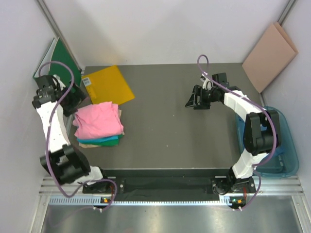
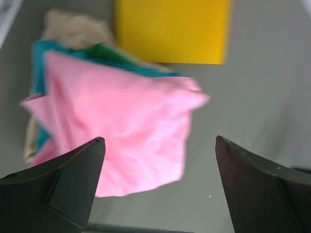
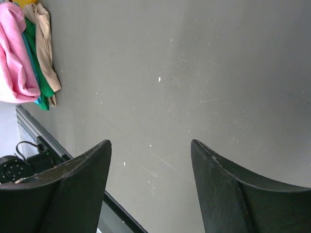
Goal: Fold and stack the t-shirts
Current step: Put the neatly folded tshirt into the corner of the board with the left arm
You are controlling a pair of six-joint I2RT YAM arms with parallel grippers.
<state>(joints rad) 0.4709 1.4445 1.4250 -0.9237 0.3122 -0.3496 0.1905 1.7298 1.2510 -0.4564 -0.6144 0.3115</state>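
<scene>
Pink t-shirt [image 1: 97, 120] tops a rumpled stack of folded t-shirts [image 1: 103, 141].

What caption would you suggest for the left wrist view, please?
Open left end effector facing pink t-shirt topping the stack, yellow sheet beyond.

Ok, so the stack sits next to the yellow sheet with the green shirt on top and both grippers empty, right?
Not the green shirt: the pink shirt is on top, as the top external view shows. The rest holds: the stack sits next to the yellow sheet, and the left gripper and right gripper are empty.
</scene>
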